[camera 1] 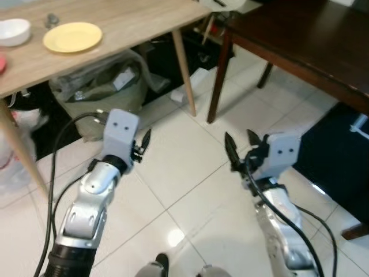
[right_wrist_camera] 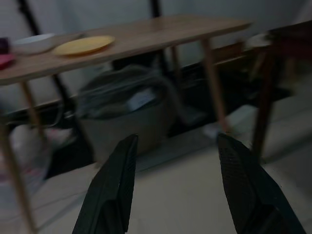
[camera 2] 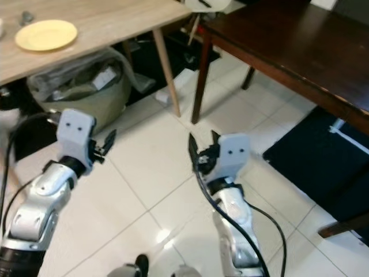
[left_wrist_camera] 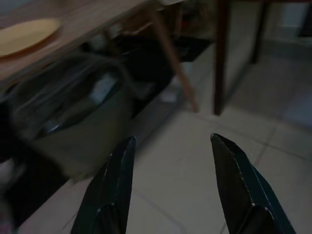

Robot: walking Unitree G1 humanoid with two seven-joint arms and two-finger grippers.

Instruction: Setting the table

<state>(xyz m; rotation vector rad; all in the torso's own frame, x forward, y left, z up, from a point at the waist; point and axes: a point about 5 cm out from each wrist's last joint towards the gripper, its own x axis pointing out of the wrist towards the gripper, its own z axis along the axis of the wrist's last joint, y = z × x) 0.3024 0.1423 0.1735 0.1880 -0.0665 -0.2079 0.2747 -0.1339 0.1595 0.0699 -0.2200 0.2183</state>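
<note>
The robot stands on a white tiled floor (camera 1: 173,173) with both arms raised in front of it above the tiles, neither touching anything. The left gripper (camera 1: 144,144) is held level at about table-top height near the light wooden table (camera 1: 132,26), its two black fingers (left_wrist_camera: 114,187) spread apart with nothing between them. The right gripper (camera 1: 239,150) is held beside it, well apart, its fingers (right_wrist_camera: 117,187) likewise released and empty. On the wooden table, at the robot's left, lies a yellow plate (camera 1: 72,37), flat on the top, and just beside it toward the left edge sits a white bowl (camera 1: 12,31); a small grey object (camera 1: 52,20) rests behind them, too small to identify, and a sliver of something red (camera 1: 2,62) shows at the very edge. Under that table stands a soft olive-grey bag (camera 1: 98,92) with clear plastic bunched over its top; a pale label shows on the plastic, but no writing on it can be read. To the right stands a dark brown table (camera 1: 305,40), its top bare where it is seen, and beside it a dark mat (camera 1: 328,156) lies on the tiles. No brand or lettering is legible on either arm.
</note>
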